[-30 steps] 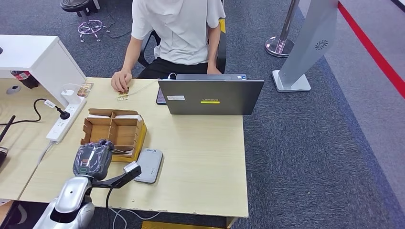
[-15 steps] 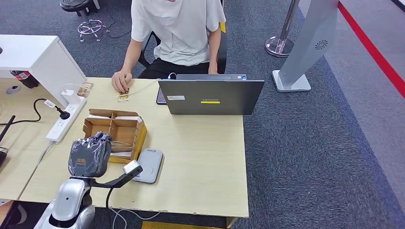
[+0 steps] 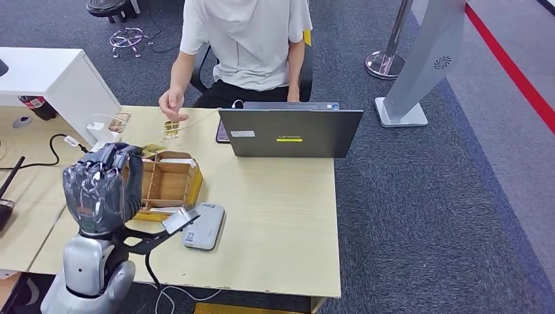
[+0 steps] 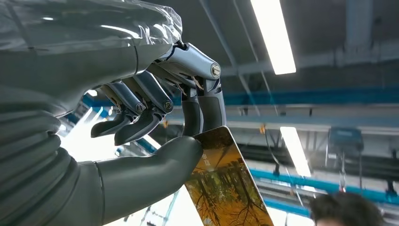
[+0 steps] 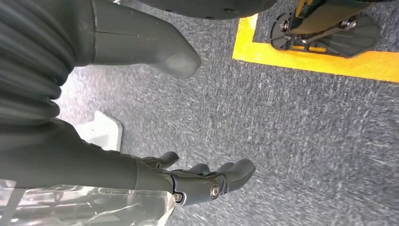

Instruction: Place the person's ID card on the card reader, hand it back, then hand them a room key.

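Card in hand: the left hand pinched a room key, an orange card printed with trees, between thumb and fingers, raised above the table's seven-o'clock corner. The right hand hung low over grey carpet, fingers loosely apart and holding nothing. Just past the left hand, toward one o'clock, sat the cardboard box of compartments, and at about three o'clock from it the grey card reader lay flat with nothing on it. Judging by that bare reader and the card aloft, the ID steps were likely finished and the handing over of the key remained. The person sat at twelve o'clock, one hand lifted over the far edge. The laptop stood at two o'clock, beside the straight line to that hand; the box walls lay beneath the route, so the card would need height. The power strip lay at eleven o'clock.
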Tool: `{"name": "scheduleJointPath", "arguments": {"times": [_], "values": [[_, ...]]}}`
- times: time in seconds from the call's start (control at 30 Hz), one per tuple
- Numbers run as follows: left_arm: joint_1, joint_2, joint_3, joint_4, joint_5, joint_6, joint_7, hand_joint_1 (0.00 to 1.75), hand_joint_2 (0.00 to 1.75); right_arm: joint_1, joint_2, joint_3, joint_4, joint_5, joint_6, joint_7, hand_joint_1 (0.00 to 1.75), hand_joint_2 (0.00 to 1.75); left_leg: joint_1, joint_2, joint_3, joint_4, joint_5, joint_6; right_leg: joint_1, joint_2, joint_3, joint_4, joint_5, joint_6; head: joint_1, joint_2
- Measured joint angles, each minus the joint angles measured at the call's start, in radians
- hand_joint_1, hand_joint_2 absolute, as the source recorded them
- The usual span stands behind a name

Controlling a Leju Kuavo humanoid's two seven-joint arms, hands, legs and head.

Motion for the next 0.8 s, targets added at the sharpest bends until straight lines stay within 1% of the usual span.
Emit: {"name": "scheduleJointPath", "arguments": {"times": [0.07, 0.13, 0.23, 0.37, 0.47, 0.6, 0.73, 0.8], "values": [[-0.127, 0.025, -0.008, 0.111, -0.002, 0.003, 0.038, 1.75, 1.75, -0.007, 0.000, 0.004, 0.002, 0.016, 0.010, -0.003, 0.00, 1.75, 0.000, -0.001, 0.000, 0.000, 0.002, -0.001, 0.000, -0.002, 0.000, 0.000, 0.002, -0.002, 0.000, 0.000], [-0.251, 0.060, -0.029, 0.250, -0.003, 0.020, 0.096, 1.75, 1.75, -0.013, 0.000, 0.009, 0.003, 0.027, 0.016, -0.004, 0.00, 1.75, 0.000, -0.001, 0.000, 0.000, 0.004, -0.002, 0.000, -0.001, -0.001, 0.001, 0.004, -0.003, -0.001, 0.000], [-0.396, 0.101, -0.080, 0.438, -0.003, 0.048, 0.156, 1.75, 1.75, -0.015, 0.000, 0.013, 0.005, 0.033, 0.021, -0.003, 0.00, 1.75, 0.000, 0.001, 0.000, 0.000, 0.005, -0.002, 0.000, 0.001, -0.001, 0.002, 0.005, -0.003, -0.001, 0.000], [-0.505, 0.138, -0.149, 0.596, -0.003, 0.049, 0.212, 1.75, 1.75, -0.015, 0.000, 0.018, 0.007, 0.039, 0.026, 0.000, 0.00, 1.75, 0.000, 0.004, -0.001, 0.000, 0.005, -0.002, 0.000, 0.004, -0.003, 0.002, 0.006, -0.003, -0.001, 0.000], [-0.579, 0.167, -0.241, 0.699, -0.003, 0.032, 0.278, 1.75, 1.75, -0.016, -0.004, 0.024, 0.009, 0.043, 0.041, 0.006, 0.00, 1.75, 0.000, 0.003, -0.002, 0.000, 0.005, -0.002, 0.000, 0.004, -0.004, 0.002, 0.006, -0.003, -0.001, 0.000], [-0.646, 0.184, -0.325, 0.803, -0.003, 0.030, 0.298, 1.75, 1.75, -0.014, -0.016, 0.027, 0.010, 0.047, 0.061, 0.007, 0.00, 1.75, 0.000, 0.005, -0.002, 0.000, 0.005, -0.002, 0.000, 0.005, -0.004, 0.002, 0.006, -0.003, -0.002, 0.000], [-0.684, 0.187, -0.355, 0.872, -0.003, 0.031, 0.295, 0.00, 1.75, -0.013, -0.025, 0.027, 0.010, 0.049, 0.064, 0.015, 0.00, 1.75, 0.000, 0.005, -0.002, 0.000, 0.005, -0.002, 0.000, 0.005, -0.004, 0.002, 0.006, -0.003, -0.002, 0.000], [-0.692, 0.187, -0.355, 0.897, -0.003, 0.026, 0.286, 0.00, 1.75, -0.013, -0.025, 0.027, 0.010, 0.047, 0.060, 0.016, 0.00, 1.75, 0.000, 0.005, -0.002, 0.000, 0.005, -0.002, 0.000, 0.005, -0.005, 0.002, 0.006, -0.003, -0.002, 0.000]]}}
